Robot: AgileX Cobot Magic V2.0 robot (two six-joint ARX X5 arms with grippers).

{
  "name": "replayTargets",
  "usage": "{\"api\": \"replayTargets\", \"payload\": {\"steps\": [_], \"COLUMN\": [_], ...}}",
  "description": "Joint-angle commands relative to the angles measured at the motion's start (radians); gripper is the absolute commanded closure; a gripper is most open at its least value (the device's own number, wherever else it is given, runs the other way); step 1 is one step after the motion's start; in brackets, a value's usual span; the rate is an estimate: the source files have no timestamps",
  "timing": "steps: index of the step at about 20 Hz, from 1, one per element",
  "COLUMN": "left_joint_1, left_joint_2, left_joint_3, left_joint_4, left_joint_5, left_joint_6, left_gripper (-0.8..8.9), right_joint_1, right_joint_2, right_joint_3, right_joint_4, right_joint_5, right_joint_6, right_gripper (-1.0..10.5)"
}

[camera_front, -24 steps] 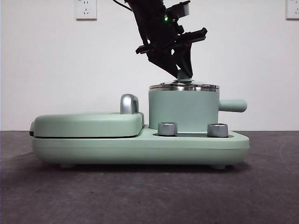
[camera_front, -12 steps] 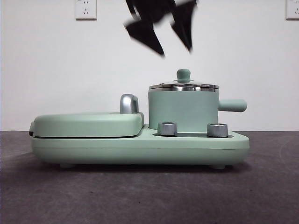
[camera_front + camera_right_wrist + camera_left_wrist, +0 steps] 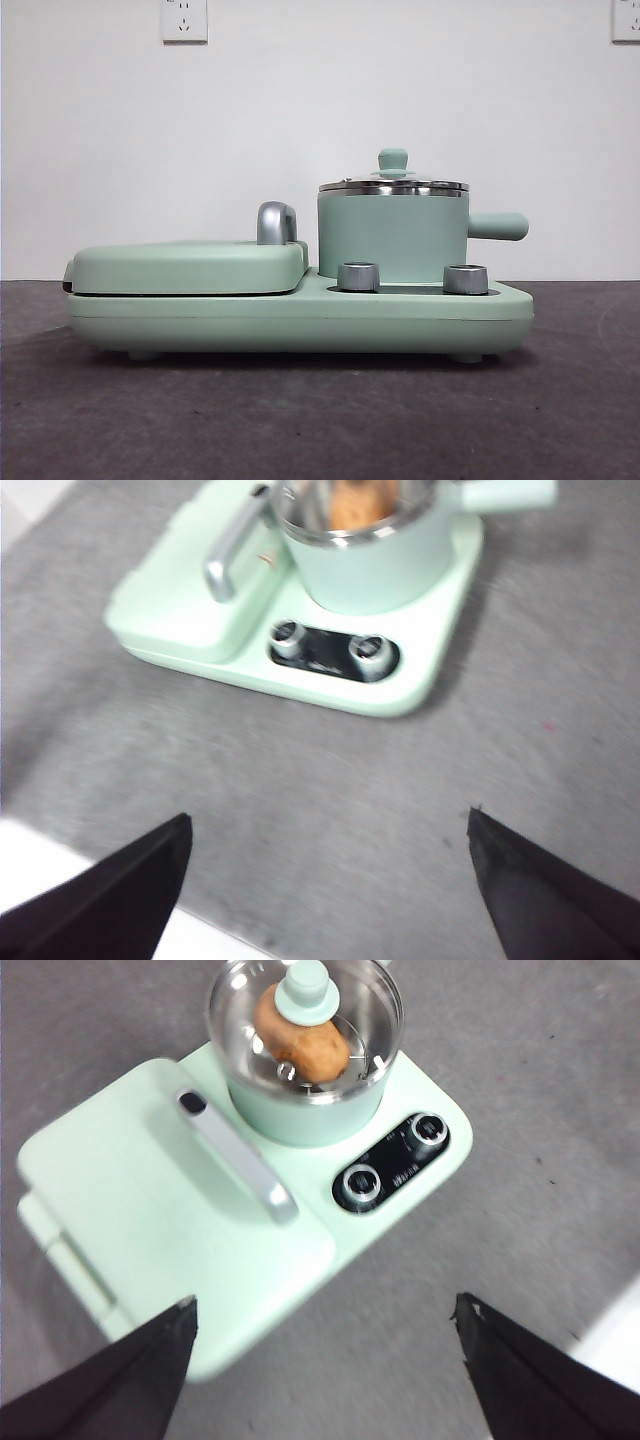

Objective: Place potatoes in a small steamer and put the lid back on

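Basically done: potato [image 3: 303,1048] sits in steamer [image 3: 393,238], lid [image 3: 393,180] on. Left gripper [image 3: 325,1318] and right gripper [image 3: 328,832] spread wide, empty, above. Next: park arms.

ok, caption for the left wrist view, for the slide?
Lid seated on steamer, potato visible inside; left gripper open above.

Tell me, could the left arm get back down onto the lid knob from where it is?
Probably yes: the left gripper is open above the appliance, and nothing stands between it and the lid knob on the small steamer.
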Motion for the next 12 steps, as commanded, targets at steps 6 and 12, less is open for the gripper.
{"api": "replayTargets", "payload": {"steps": [6,12], "left_joint_1": [-0.007,-0.007], "left_joint_2": [-0.432,-0.766], "left_joint_3": [-0.43,-0.718], "left_joint_4": [0.068,0.27], "left_joint_5": [0.002,0.002], "left_joint_6": [-0.129,-0.169], "left_gripper": [4.09,4.1], "right_joint_1": [0.005,0.005], "right_joint_2": [0.005,0.005], "right_joint_3": [0.006,0.006], "right_joint_4": [0.105,0.112], "right_joint_5": [-0.076,-0.077], "right_joint_6": [0.017,0.018], "right_gripper": [5.2,5.2]}}
